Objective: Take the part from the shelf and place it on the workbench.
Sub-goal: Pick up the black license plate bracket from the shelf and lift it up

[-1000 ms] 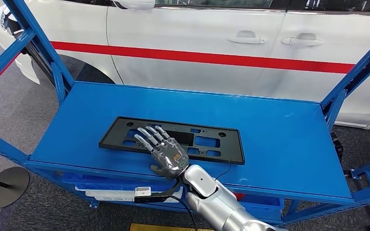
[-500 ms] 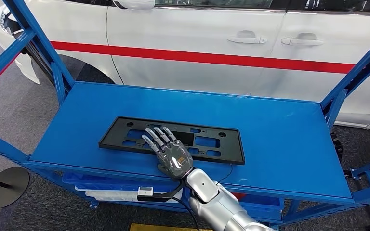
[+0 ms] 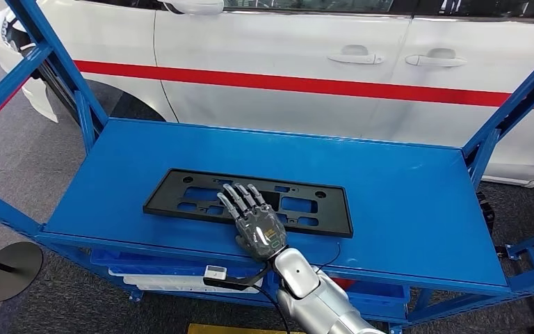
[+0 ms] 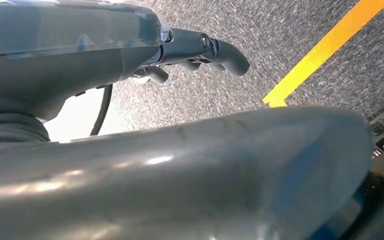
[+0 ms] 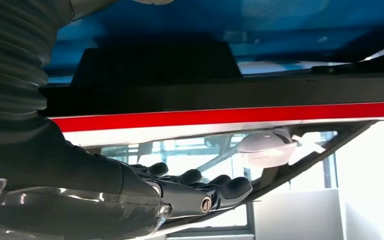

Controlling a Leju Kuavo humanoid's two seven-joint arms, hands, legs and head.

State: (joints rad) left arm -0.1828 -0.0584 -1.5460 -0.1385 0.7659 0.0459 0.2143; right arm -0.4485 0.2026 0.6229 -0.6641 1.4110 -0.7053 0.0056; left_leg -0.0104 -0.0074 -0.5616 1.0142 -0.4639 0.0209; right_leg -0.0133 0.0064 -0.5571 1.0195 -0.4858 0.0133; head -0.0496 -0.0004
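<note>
The part [image 3: 181, 198] is a flat black rectangular frame with cut-outs, lying on the blue shelf [image 3: 410, 202] a little left of middle. My right hand [image 3: 256, 223] comes in over the shelf's front edge, fingers stretched out flat and apart, lying over the part's near rail. It grips nothing. The right wrist view shows the same hand [image 5: 180, 192], fingers straight, close beside the part's dark edge [image 5: 260, 92]. My left hand [image 4: 205, 47] hangs over grey carpet, loosely extended and holding nothing.
A white car [image 3: 306, 49] with a red stripe stands right behind the shelf. Blue uprights [image 3: 49, 62] [image 3: 511, 115] frame both ends. A round black stand base [image 3: 10, 270] sits on the floor at left. A yellow floor line [image 4: 325, 50] runs under the left arm.
My right hand has slid to the right along the part's near rail and a little back toward the shelf's front edge, fingers still spread. The part has not moved.
</note>
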